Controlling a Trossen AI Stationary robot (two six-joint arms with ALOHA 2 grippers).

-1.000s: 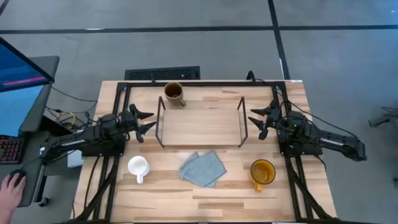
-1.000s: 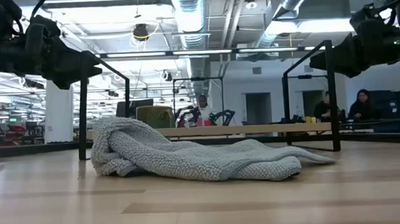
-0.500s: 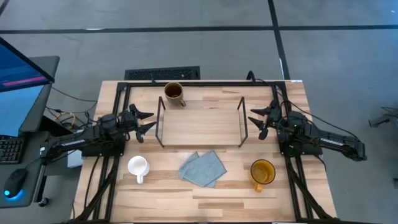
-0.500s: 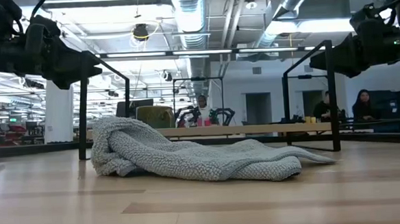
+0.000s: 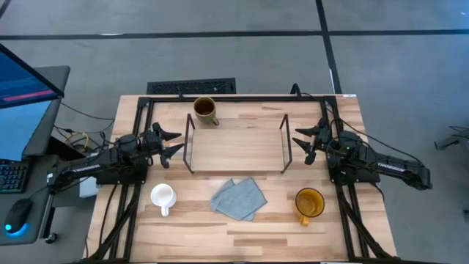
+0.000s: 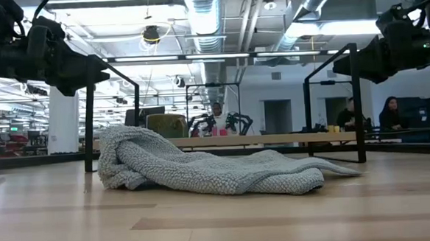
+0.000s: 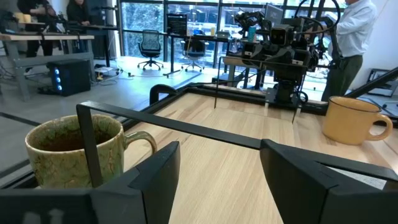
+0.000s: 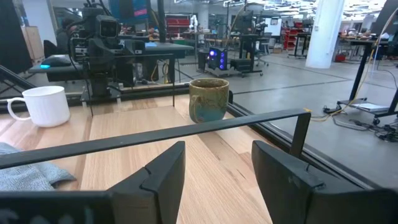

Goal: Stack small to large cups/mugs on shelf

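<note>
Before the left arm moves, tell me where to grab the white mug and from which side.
Come straight down on the white mug and pinch its rim wall on the side away from the handle. It stands upright and mouth-up on the table, handle toward the front edge, with free space around it. The open left gripper waits beside the shelf, probably nearest.

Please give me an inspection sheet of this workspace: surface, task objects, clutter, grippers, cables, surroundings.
Surface: light wooden table, no spills seen.
Task objects: shelf bare; olive-brown mug behind it; white mug front left; yellow mug front right.
Clutter: grey-blue cloth crumpled in front of the shelf.
Grippers: left gripper and right gripper open, empty, flanking the shelf ends.
Cables: loose ones on the floor left of the table.
Surroundings: monitor, people seated far behind.
</note>
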